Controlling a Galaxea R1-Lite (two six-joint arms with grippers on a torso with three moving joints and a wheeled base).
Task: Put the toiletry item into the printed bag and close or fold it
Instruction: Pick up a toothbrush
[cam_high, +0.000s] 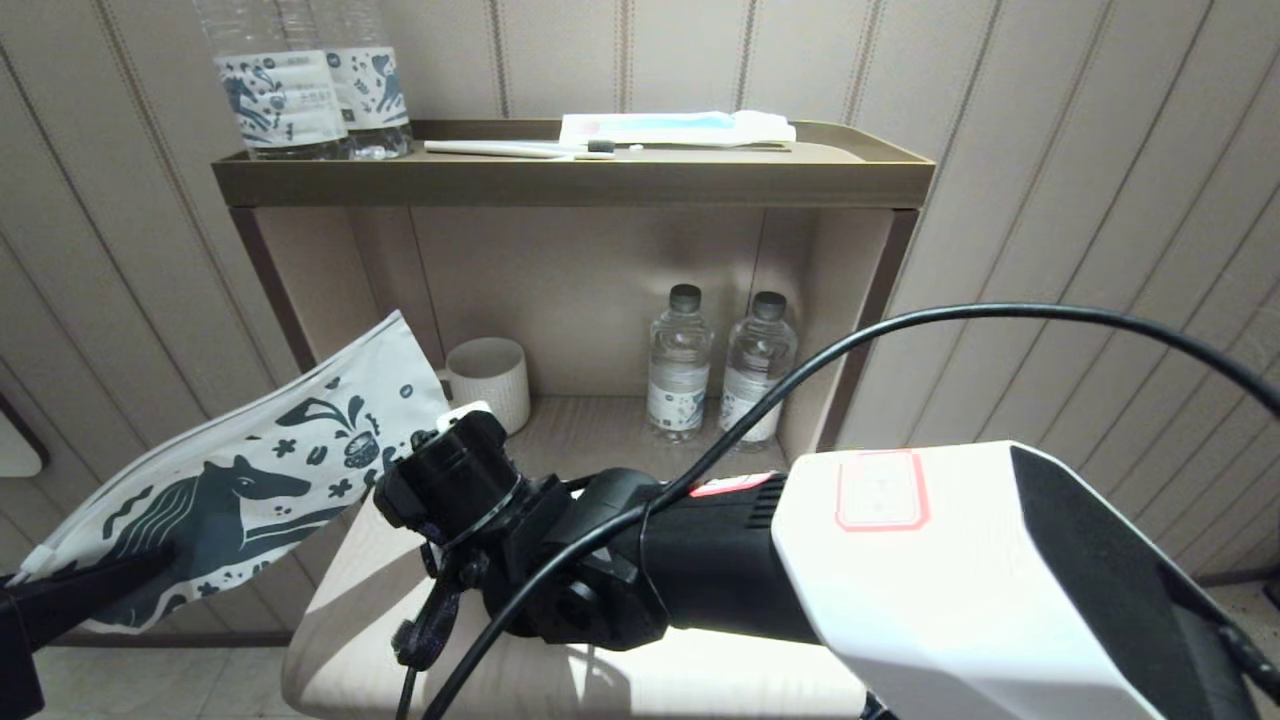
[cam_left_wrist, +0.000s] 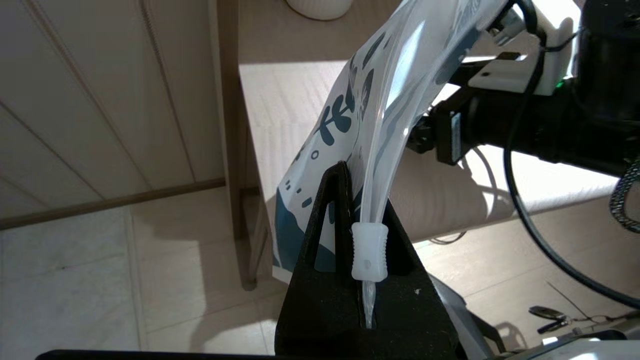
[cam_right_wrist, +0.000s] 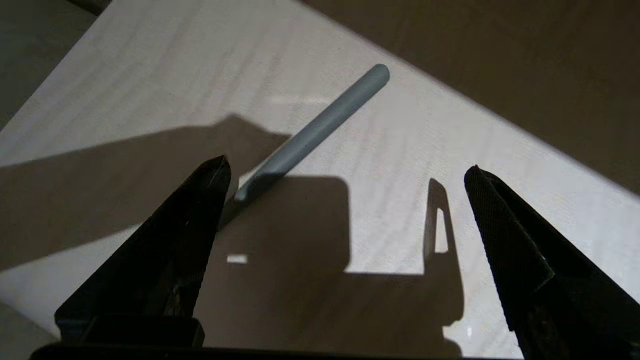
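One grey toothbrush (cam_right_wrist: 315, 132) flat on tabletop (cam_right_wrist: 450, 165), handle end away from right gripper (cam_right_wrist: 345, 200)

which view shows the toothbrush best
The right wrist view: the grey toothbrush handle lies on the tabletop ahead of the open right gripper. The head view's arm hides it; the left wrist view shows none.

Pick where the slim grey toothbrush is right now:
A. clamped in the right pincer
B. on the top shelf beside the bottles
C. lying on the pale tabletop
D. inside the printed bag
C: the right wrist view shows the grey toothbrush lying on the tabletop below the open right pincer, while the left pincer holds the printed bag up.
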